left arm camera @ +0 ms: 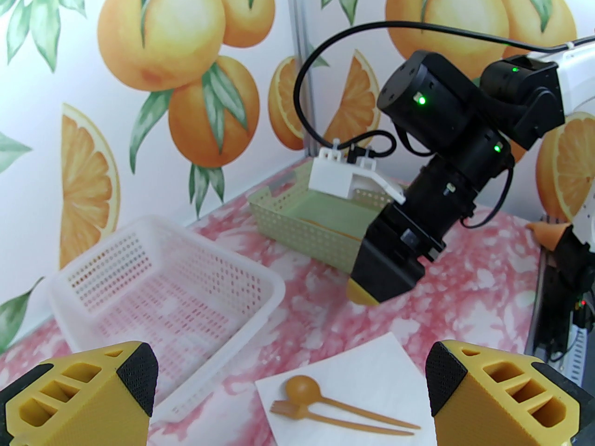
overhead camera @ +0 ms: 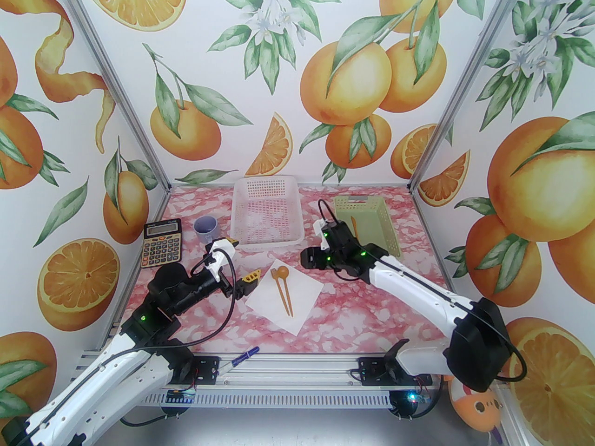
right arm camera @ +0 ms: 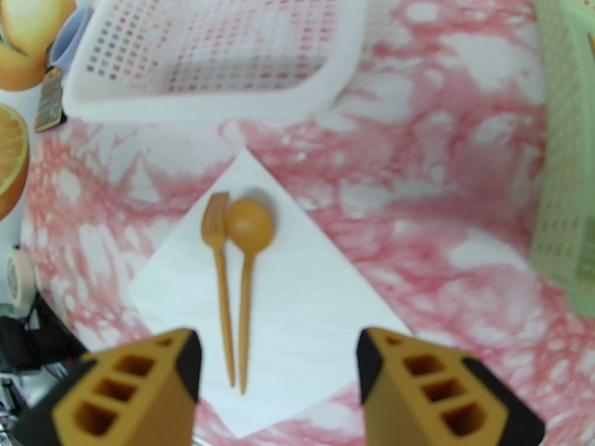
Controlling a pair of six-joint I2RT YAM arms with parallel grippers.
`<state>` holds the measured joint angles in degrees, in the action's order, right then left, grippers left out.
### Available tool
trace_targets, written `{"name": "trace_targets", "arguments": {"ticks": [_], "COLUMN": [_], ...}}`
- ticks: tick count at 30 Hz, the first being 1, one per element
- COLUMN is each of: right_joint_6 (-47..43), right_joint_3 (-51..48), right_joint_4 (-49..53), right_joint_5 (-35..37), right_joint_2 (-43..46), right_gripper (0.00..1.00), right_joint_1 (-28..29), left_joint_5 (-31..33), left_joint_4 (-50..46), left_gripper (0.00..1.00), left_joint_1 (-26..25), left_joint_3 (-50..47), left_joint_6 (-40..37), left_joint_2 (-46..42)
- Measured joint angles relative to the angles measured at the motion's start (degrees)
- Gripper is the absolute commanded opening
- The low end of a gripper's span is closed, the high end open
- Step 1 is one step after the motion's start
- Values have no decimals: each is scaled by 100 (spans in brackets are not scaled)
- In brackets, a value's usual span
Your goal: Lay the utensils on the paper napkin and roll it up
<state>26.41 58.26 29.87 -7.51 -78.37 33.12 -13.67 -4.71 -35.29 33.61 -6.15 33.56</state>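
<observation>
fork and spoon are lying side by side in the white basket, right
Not quite. The fork and spoon do lie side by side, but on the paper napkin, not in the white basket, which stands beyond it. The right wrist view shows this.

You've got the fork (right arm camera: 222,267) and spoon (right arm camera: 249,225) side by side on the napkin (right arm camera: 297,304), mid-counter (right arm camera: 418,202), with a basket (overhead camera: 269,245) just behind.

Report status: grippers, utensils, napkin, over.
Left gripper open, right gripper open, both empty. Fork, spoon side by side on flat, unrolled napkin. White basket close behind.
</observation>
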Motion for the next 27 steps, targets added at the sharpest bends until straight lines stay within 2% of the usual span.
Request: {"name": "trace_targets", "arguments": {"ticks": [12, 20, 27], "right_joint_6": [-540, -887, -1102], "right_joint_3": [514, 1078, 1513], "right_joint_4": [304, 352, 389], "right_joint_5": [2, 24, 116], "right_joint_2": [37, -472, -1257], "right_gripper": [84, 85, 85], "right_joint_1": [-1226, -2063, -2494], "left_joint_5": [-243, -195, 9], "left_joint_4": [-125, 57, 540], "left_gripper": [100, 100, 100], "left_joint_1": [0, 2, 2], "left_joint_3": [-2, -299, -817], "left_joint_6": [-9, 328, 1019], "left_joint_2": [-170, -310, -345]}}
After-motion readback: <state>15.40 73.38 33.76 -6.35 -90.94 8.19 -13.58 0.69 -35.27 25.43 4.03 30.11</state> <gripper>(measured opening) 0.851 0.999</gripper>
